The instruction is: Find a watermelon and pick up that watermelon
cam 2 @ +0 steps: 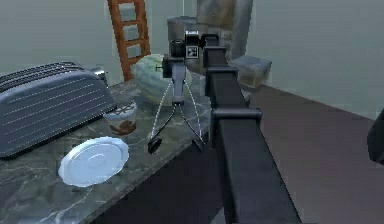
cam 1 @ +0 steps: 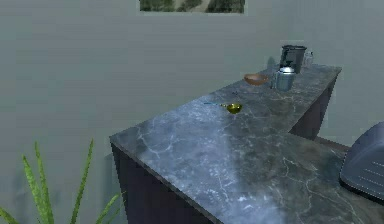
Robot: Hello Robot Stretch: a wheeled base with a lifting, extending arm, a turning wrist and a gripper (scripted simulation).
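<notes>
A green, faintly striped rounded watermelon (cam 2: 149,70) lies at the far end of the dark marble counter (cam 2: 40,185) in the arm side view. The dark arm bar (cam 2: 235,130) rises from the bottom edge to two white marked squares. Left of them is the gripper (cam 2: 177,143), its dark body right beside the watermelon and its thin fingers (cam 2: 158,130) slanting down over the counter's edge. It holds nothing.
On the counter stand a grey toaster (cam 2: 50,105), a white plate (cam 2: 93,160) and a small cup (cam 2: 122,118). A wooden ladder (cam 2: 128,35) and boxes (cam 2: 250,70) stand behind. Ahead, the counter (cam 1: 230,150) carries a small bowl (cam 1: 233,107), a pot (cam 1: 285,78) and a kettle (cam 1: 293,55). A plant (cam 1: 45,195) is at the lower left.
</notes>
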